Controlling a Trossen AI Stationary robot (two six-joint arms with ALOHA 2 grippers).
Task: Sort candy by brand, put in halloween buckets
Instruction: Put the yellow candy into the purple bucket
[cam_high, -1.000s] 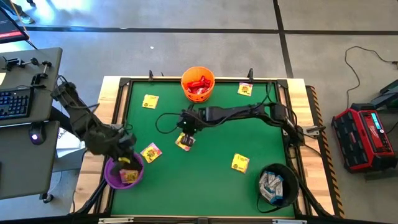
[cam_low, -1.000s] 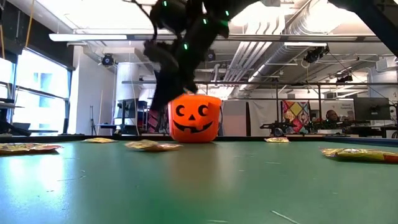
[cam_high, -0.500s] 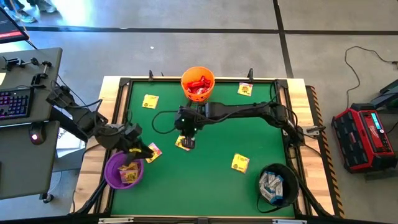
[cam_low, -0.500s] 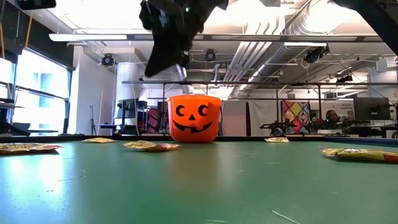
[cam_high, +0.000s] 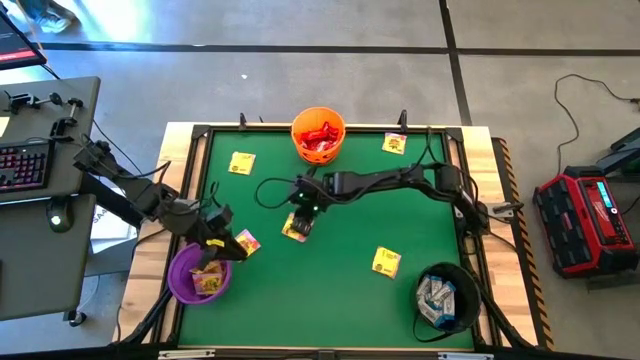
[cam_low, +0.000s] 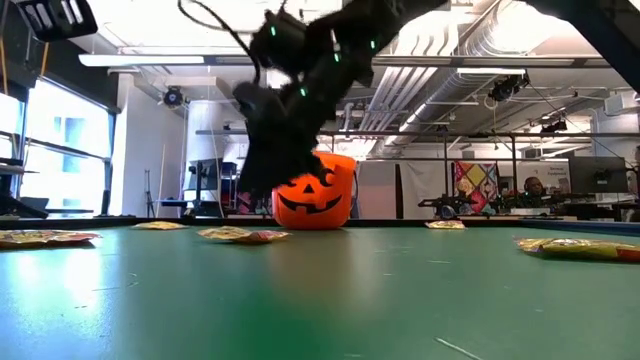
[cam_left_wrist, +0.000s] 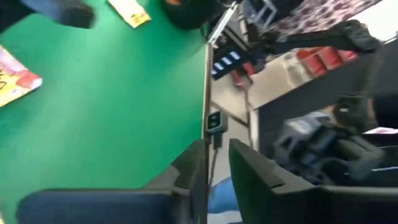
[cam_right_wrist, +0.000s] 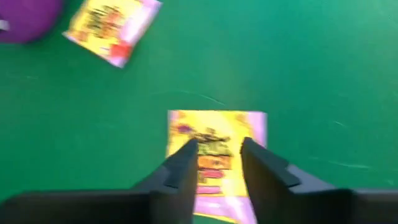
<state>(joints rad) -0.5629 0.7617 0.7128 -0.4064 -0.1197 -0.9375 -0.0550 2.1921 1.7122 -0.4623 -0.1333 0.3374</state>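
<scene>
Mid-table, our right gripper hangs over a yellow candy packet, fingers apart astride it, ready to pinch. Our left gripper waits beside the purple bucket, where yellow candy belongs; we cannot tell its fingers' state.

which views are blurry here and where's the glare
Left wrist view: smeared throughout. Right wrist view: soft on the yellow packet under the right gripper. Low view: bright ceiling lights wash out the top, arm in silhouette. High view: sharp, with glare on the floor at top left.
</scene>
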